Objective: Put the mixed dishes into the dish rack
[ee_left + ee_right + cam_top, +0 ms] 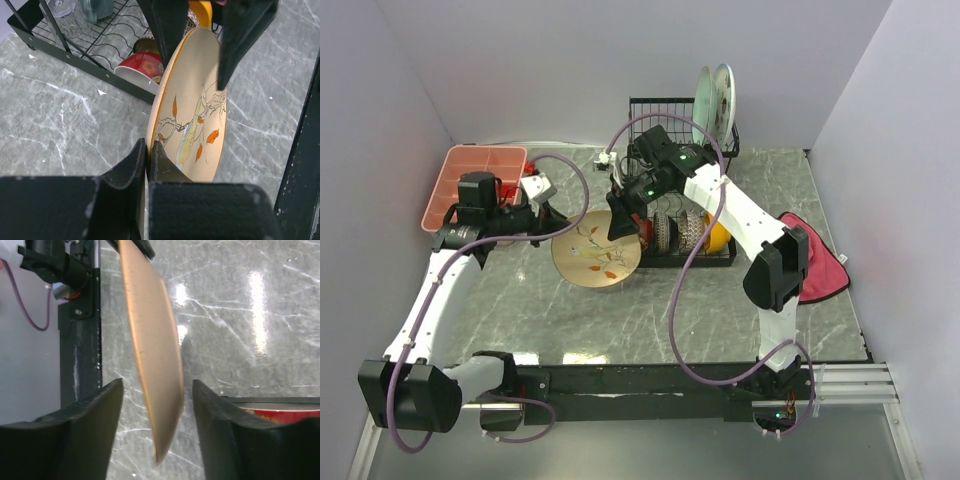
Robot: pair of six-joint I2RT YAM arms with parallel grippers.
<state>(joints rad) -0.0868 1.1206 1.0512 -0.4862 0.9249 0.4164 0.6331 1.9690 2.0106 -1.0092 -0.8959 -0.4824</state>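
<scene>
Tan plate, a round disc held up steeply tilted, decorated face to the front, just left of the dish rack, over the grey marbled bench; its span runs from the left fingers on the rim farthest from the rack to the right fingers at the rim nearest the rack. The front face is cream-tan with a thin orange rim line, a fine branch drawing and scattered orange leaves; the back, seen from the right wrist, is plain speckled tan.

Left fingers are closed tight on the plate's rim, one in front and one behind; right fingers stand apart, straddling the opposite rim with a gap on each side and gripping nothing.

Inside the rack, on the side nearest the plate, a red bowl lies tipped on its side; a clear glass stands further in; two plates stand on edge at the rack's back. A pink compartment tray lies well left of the rack; a red cloth lies to its right.
</scene>
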